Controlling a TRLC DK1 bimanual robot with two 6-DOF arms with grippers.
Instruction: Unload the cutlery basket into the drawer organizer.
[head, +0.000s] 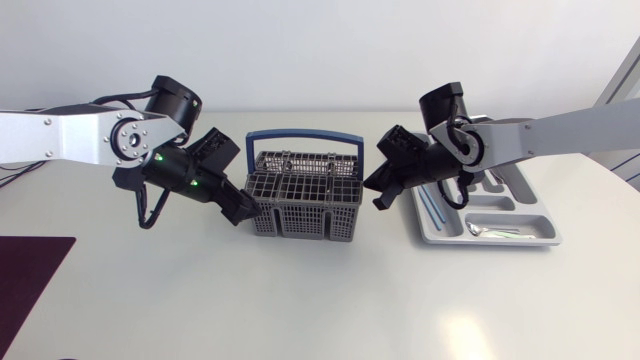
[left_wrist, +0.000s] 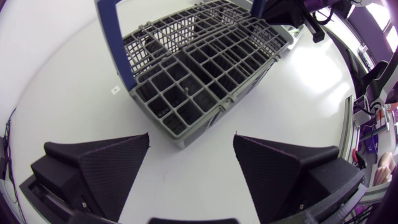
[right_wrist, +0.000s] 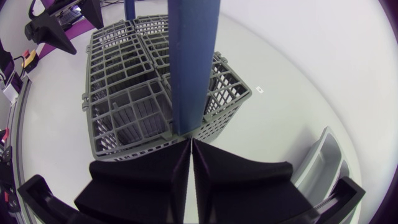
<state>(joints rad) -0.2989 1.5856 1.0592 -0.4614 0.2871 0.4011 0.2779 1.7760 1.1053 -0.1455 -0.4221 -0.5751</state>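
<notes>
The grey wire cutlery basket (head: 303, 197) with a blue hoop handle (head: 300, 136) stands mid-table; I see no cutlery in its cells. My left gripper (head: 244, 212) is open at the basket's left front corner, and that corner (left_wrist: 180, 134) lies just ahead of the gap between its fingers (left_wrist: 102, 168). On the basket's right side my right gripper (head: 379, 198) is shut, its fingertips (right_wrist: 191, 152) pressed together with nothing between them, right at the foot of the blue handle (right_wrist: 193, 62). The grey drawer organizer (head: 545, 238) lies to the right.
The organizer holds a spoon (head: 488, 231) in its front compartment and long blue sticks in the left one. A dark purple mat (head: 28, 278) lies at the table's front left corner. The organizer's rim (right_wrist: 322, 163) shows beside my right gripper.
</notes>
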